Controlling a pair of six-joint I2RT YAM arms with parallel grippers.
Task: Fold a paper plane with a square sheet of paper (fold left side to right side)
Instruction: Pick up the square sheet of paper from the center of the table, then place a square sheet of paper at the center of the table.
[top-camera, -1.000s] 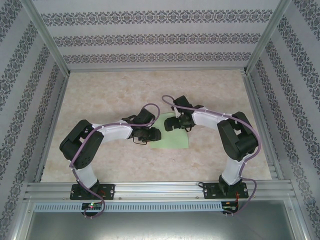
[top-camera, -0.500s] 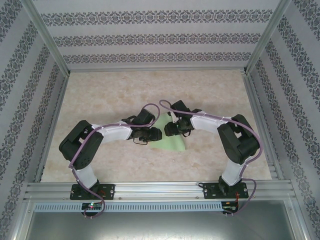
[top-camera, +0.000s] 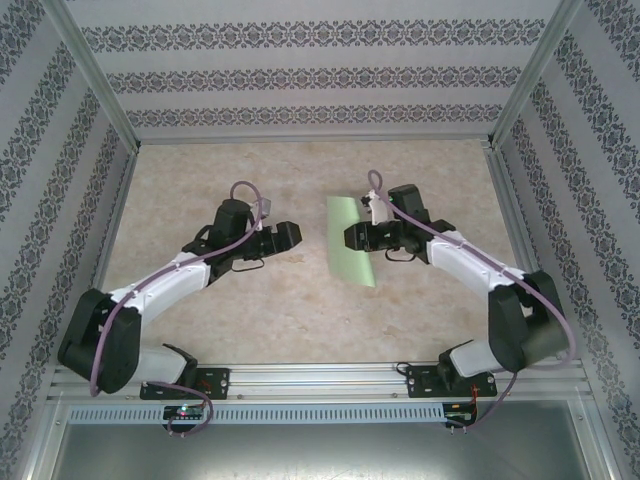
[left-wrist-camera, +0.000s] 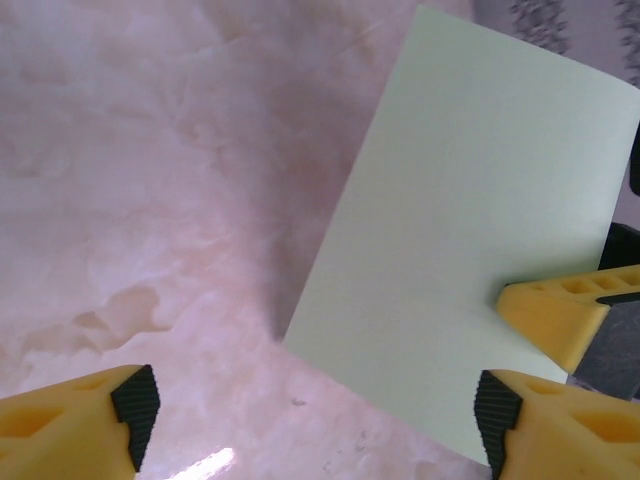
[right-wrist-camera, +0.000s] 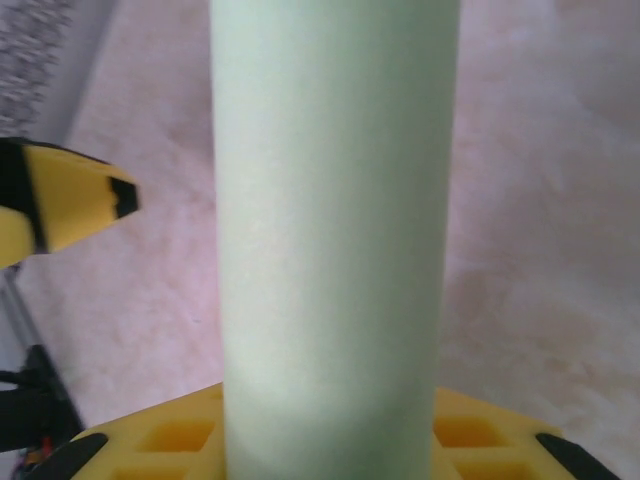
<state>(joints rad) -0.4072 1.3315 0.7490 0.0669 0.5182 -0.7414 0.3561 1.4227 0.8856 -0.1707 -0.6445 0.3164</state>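
Your left arm reaches above the table toward centre, left end effector wide open, just left of sheet. Your right arm reaches in from right, right end effector pinching sheet, which stands tilted up at mid-surface.

— Is there any word, label, brand or number to read here?

— No, I can read none. The walls carry only a printed ornament in rows, and these are not letters.

— And on the square sheet of paper?

— Its pale green surface is plain in every view, with no writing on it.
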